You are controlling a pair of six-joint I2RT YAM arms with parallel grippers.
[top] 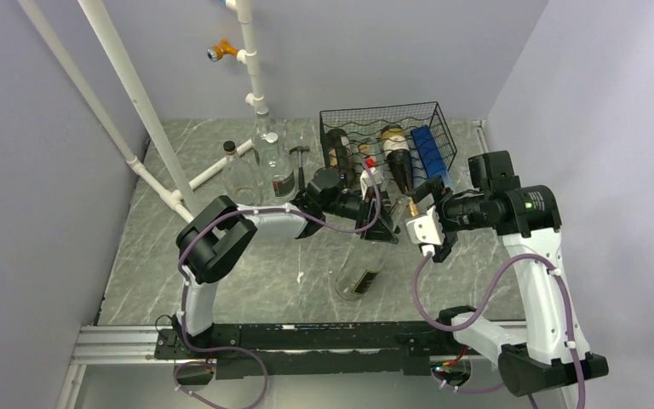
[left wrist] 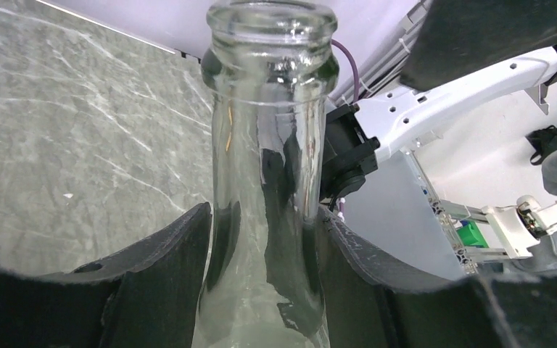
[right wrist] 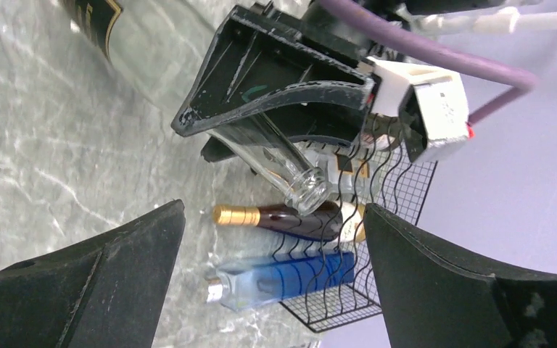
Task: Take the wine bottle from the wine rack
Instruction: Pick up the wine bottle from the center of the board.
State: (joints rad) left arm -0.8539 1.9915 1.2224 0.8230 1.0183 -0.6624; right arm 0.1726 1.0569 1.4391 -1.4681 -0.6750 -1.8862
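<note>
My left gripper (top: 379, 221) is shut on the neck of a clear glass wine bottle (top: 362, 274), which is out of the wine rack (top: 387, 115) and slants down toward the near side, its black label showing. In the left wrist view the neck (left wrist: 268, 145) sits between both fingers (left wrist: 167, 268). My right gripper (top: 430, 223) is open and empty just right of it; its view shows the bottle's mouth (right wrist: 308, 192) pointing toward the rack (right wrist: 399, 188). A dark bottle with gold foil (right wrist: 283, 217), a blue bottle (right wrist: 283, 279) and another dark bottle (top: 336, 149) lie in the rack.
Three clear bottles (top: 240, 175) (top: 274, 158) stand at the back left beside white pipes (top: 136, 94). A small hammer-like tool (top: 300, 155) lies behind the left arm. Grey walls close in both sides and the back.
</note>
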